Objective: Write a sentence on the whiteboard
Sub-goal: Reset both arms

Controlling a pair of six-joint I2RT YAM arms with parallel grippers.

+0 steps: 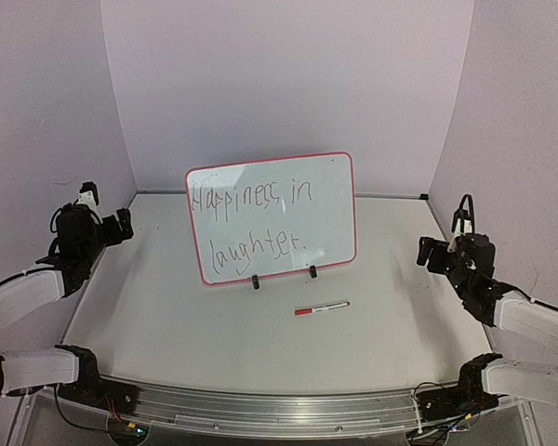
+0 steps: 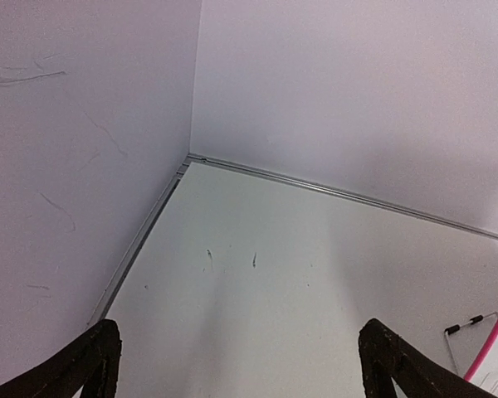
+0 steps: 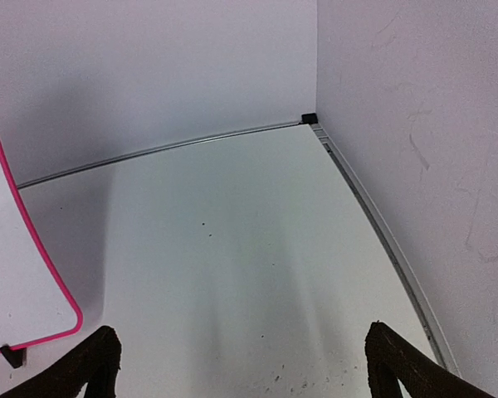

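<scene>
1. The whiteboard [image 1: 330,228] stands mid-worktop [image 1: 167,316] on its two black feet [image 1: 256,282]. It leans back a little with its face toward the arms, I'd guess so they can reach it and the writing can be read.
2. On the whiteboard, the sentence [image 1: 242,198] reads "Happiness in" above "laughter." in a thin dark hand. The full stop is there, so I judge the writing finished.
3. A marker [image 1: 322,308] with a red end lies flat just in front of the whiteboard, near its right foot. Any print on its barrel is too small to read.
4. The left end effector [image 2: 241,365] hangs well off the whiteboard's left side, fingers spread wide and holding nothing.
5. The right end effector [image 3: 236,365] hangs well off the whiteboard's right side, also spread wide and empty. Neither blocks the view of the words.
</scene>
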